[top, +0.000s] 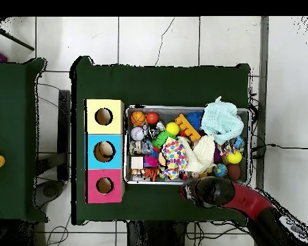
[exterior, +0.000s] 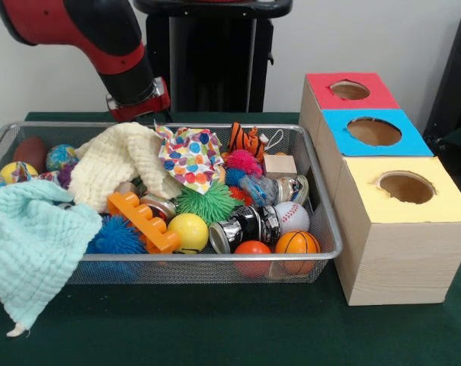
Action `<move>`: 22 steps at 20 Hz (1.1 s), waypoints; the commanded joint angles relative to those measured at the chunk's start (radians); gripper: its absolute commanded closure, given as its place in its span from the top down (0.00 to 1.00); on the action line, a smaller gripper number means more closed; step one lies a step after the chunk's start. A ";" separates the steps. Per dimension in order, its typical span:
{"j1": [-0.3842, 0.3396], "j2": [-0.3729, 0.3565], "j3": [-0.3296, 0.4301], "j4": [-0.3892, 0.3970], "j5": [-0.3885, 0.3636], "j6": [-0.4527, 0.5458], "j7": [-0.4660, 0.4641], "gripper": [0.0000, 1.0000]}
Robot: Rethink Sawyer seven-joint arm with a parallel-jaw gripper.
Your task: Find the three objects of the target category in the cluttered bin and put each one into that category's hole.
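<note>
The silver wire mesh bin (exterior: 215, 258) is full of toys: a cream cloth (exterior: 116, 160), a mint cloth (exterior: 32, 244) hanging over the front left rim, a polka-dot cloth (exterior: 190, 156), an orange brick (exterior: 142, 221), a yellow ball (exterior: 187, 231), a green spiky ball (exterior: 206, 202), a baseball (exterior: 291, 216), a small basketball (exterior: 297, 244), metal cans (exterior: 245, 225) and a tiger toy (exterior: 247, 139). My gripper (exterior: 139, 103) hangs at the bin's far rim, behind the cream cloth. In the overhead view the gripper (top: 205, 191) is just outside the bin's (top: 188, 108) robot-side rim.
Three wooden boxes stand in a row beside the bin, each with a round hole: red top (exterior: 321, 95), blue top (exterior: 337, 141), yellow top (exterior: 367, 202). A wood cube (exterior: 280, 165) and a brown football (exterior: 30, 152) lie in the bin. Green cloth covers the table.
</note>
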State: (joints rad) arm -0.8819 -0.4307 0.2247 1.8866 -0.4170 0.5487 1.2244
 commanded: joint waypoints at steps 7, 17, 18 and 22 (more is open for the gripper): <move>0.004 0.212 0.068 -0.244 0.007 -0.072 0.062 1.00; -0.023 0.222 0.089 -0.232 0.011 -0.099 0.069 0.00; -0.011 0.218 0.081 -0.238 0.010 -0.080 0.073 0.00; -0.007 0.222 0.077 -0.245 0.016 -0.075 0.081 0.00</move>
State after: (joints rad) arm -0.8993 -0.3213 0.2270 1.8362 -0.4065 0.6179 1.2242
